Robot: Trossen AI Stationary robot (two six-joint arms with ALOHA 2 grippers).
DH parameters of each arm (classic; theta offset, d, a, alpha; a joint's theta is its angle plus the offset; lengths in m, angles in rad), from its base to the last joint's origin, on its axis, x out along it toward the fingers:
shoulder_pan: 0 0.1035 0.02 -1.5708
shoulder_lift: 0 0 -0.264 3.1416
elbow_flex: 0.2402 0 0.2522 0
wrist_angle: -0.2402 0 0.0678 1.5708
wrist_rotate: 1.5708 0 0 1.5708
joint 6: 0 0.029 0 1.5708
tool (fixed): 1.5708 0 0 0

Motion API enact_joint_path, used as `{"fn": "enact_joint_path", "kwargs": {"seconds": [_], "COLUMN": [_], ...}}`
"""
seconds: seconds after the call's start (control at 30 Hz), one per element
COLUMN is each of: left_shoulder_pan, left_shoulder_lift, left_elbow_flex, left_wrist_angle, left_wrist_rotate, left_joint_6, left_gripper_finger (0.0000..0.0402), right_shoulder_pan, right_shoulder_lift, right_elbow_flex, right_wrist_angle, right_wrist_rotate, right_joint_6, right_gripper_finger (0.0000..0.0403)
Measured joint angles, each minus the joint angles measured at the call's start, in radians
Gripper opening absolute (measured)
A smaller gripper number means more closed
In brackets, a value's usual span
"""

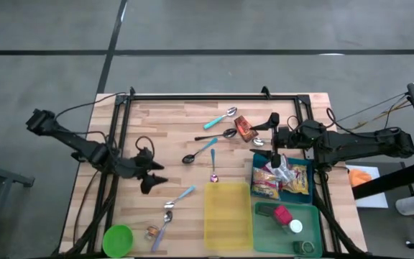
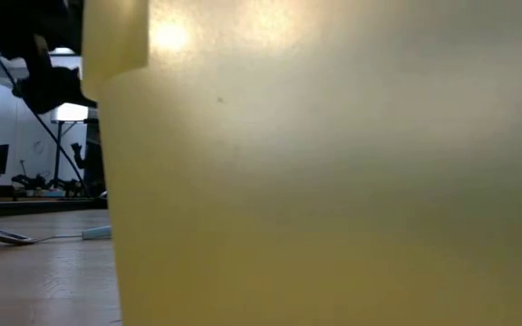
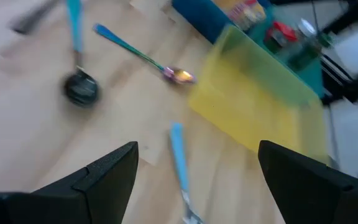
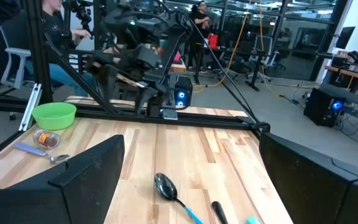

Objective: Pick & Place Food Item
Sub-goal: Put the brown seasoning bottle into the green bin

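Left gripper (image 1: 157,181) hung over left half of table (image 1: 171,129), fingers spread wide, nothing between them. Right gripper (image 1: 274,137) sat near far right side, fingers (image 4: 73,180) also spread, empty. Small red snack packet (image 1: 245,129) lay just beside right gripper, among spoons. Yellow bin (image 1: 228,214) stood at near edge, rainbow spoon (image 1: 213,173) just past its far rim. Blue bin (image 1: 293,188) held bagged snacks, green bin (image 1: 282,230) held bottles. Green bowl (image 1: 117,239) parked at near left corner, blue-handled spoon (image 1: 177,198) between it and yellow bin.
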Motion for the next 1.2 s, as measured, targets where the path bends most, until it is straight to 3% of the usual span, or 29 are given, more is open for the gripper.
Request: {"fn": "enact_joint_path", "kwargs": {"seconds": [0.47,0.73,0.97,1.2], "left_shoulder_pan": [-0.164,-0.285,-0.462,-0.509], "left_shoulder_lift": [0.374,0.593,0.708,0.81], "left_elbow_flex": [0.36,0.581,0.67,0.687], "left_wrist_angle": [-0.409,-0.63,-0.657,-0.558], "left_wrist_rotate": [-0.007,0.203,0.225,0.273], "left_joint_6": [-0.369,-0.669,-0.991,-1.044], "left_gripper_finger": [0.0335,0.0335,0.0335,0.0335], "right_shoulder_pan": [0.0,0.0,0.0,0.0], "right_shoulder_lift": [0.0,0.0,0.0,0.0], "right_elbow_flex": [0.0,0.0,0.0,0.0], "right_wrist_angle": [-0.003,-0.003,-0.003,-0.003], "right_wrist_rotate": [0.0,0.0,0.0,0.0], "right_joint_6": [0.0,0.0,0.0,0.0], "right_gripper_finger": [0.037,0.037,0.037,0.037]}}
